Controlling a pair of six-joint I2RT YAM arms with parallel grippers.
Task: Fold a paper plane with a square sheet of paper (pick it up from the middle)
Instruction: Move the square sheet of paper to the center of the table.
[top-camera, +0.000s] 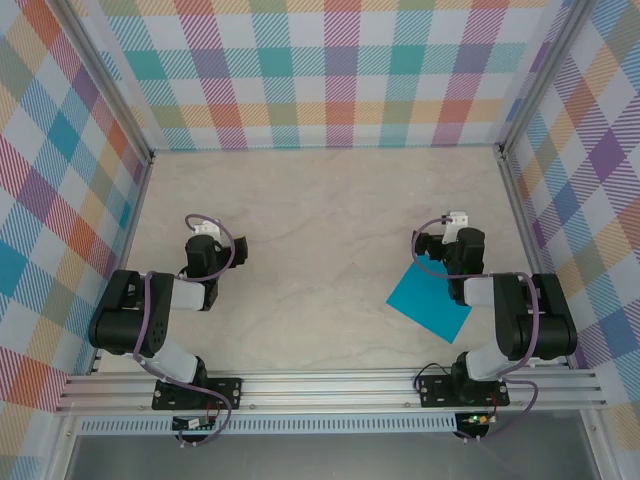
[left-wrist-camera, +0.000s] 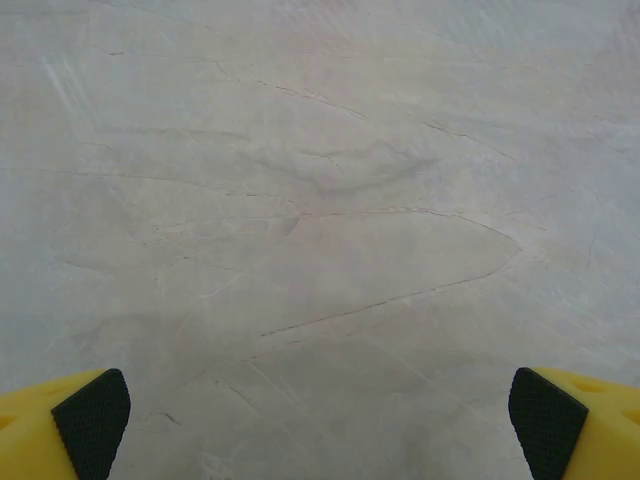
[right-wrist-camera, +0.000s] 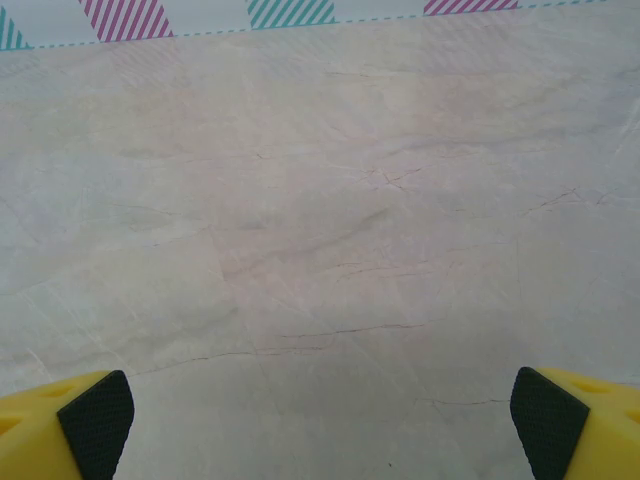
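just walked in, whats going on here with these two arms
A two-armed robot is about to start a paper-folding job on a pale marbled table. The thin square sheet of bright cyan-blue paper lies flat and unfolded, partly under the right arm. The left hand and the right hand are both open and hold nothing, so folding has not begun.

The desk (top-camera: 320, 230) is pale beige with a marble look — faint grey veins and hairline cracks cross it. A back wall (top-camera: 330, 70), a left wall (top-camera: 50, 200) and a right wall (top-camera: 600, 190) close it in, all plaid in pink, teal, orange and purple on white. Aluminium posts (top-camera: 128, 115) stand at the far corners; ribbed aluminium rails (top-camera: 330, 385) run along the near edge. The light is soft and even.
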